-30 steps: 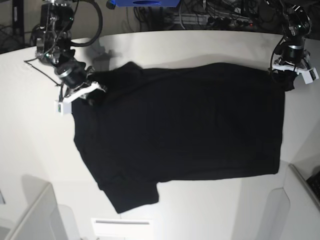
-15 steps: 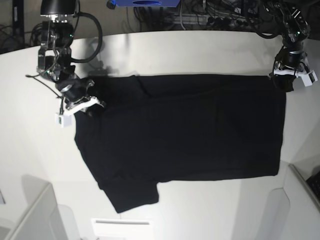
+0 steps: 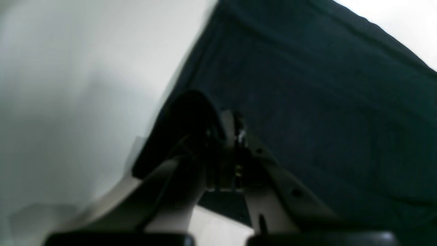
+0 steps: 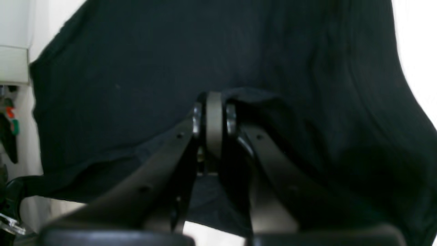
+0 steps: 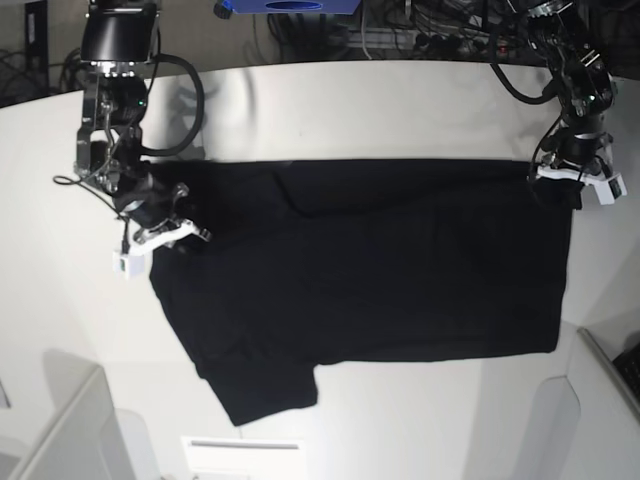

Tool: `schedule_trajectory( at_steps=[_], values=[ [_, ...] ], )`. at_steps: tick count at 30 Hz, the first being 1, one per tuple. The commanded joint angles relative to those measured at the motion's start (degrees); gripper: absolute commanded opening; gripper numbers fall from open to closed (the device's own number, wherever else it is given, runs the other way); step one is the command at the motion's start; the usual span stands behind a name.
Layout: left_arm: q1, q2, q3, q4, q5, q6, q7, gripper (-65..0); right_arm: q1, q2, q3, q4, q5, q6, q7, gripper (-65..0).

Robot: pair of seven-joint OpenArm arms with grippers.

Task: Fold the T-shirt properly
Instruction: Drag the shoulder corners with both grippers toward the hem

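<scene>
Right hand (image 5: 168, 232) clamped, matte black T-shirt (image 5: 370, 270)

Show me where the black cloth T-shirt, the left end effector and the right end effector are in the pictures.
black cloth T-shirt (image 5: 380, 270), base view, middle of the spread body.
left end effector (image 5: 572, 192), base view, closed tips at the shirt's corner.
right end effector (image 5: 172, 238), base view, closed tips on the shirt's edge.

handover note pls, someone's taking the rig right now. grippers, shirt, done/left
Left gripper: shut on the T-shirt, at its far corner on the base view's right.
Right gripper: shut on the T-shirt, at the far edge on the base view's left.
T-shirt: spread on the white table, far edge being folded toward the near side, one sleeve sticking out near.
Done: first fold under way.
Left: lay it down, release, tuck the sleeve, finish folding.
</scene>
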Motion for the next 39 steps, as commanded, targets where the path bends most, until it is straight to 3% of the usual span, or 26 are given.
schedule_trajectory(
  at_steps=[1,13,22,25,30,36,39],
  values=[
    [-0.52,-0.74,-0.35,0.95,0.57,-0.12,-1.31,-65.0,1.12,0.61,0.14,0.40,0.57,0.38,0.77,-65.0],
    [-4.38,-0.65,0.09,-3.27,6.37,-0.12,-1.31,-65.0,2.17,0.70,0.14,-2.94,0.57,0.38,0.94,-65.0],
    [-4.82,-0.65,0.00,-3.53,6.37,-0.12,-1.40,-64.7,1.91,0.52,0.41,-2.94,0.57,0.38,1.03,-63.9],
    [-5.97,-0.65,-0.26,-3.53,6.54,-0.12,-1.40,-51.7,1.82,0.52,0.58,-2.85,0.57,0.38,1.12,-56.1],
    [-7.81,-0.74,-0.09,-3.27,6.54,-0.12,-1.40,-33.9,1.82,0.52,0.58,-2.59,0.57,0.38,3.14,-54.0],
    [-9.31,-0.83,-0.35,-3.18,6.63,-0.12,-1.40,-21.7,1.91,0.70,0.67,-2.59,0.57,0.03,4.81,-51.5],
    [-8.96,-0.92,-0.53,-3.10,6.63,-0.12,-1.40,-21.2,2.00,0.87,0.67,-2.41,0.57,-5.25,5.60,-42.2]
  ],
)
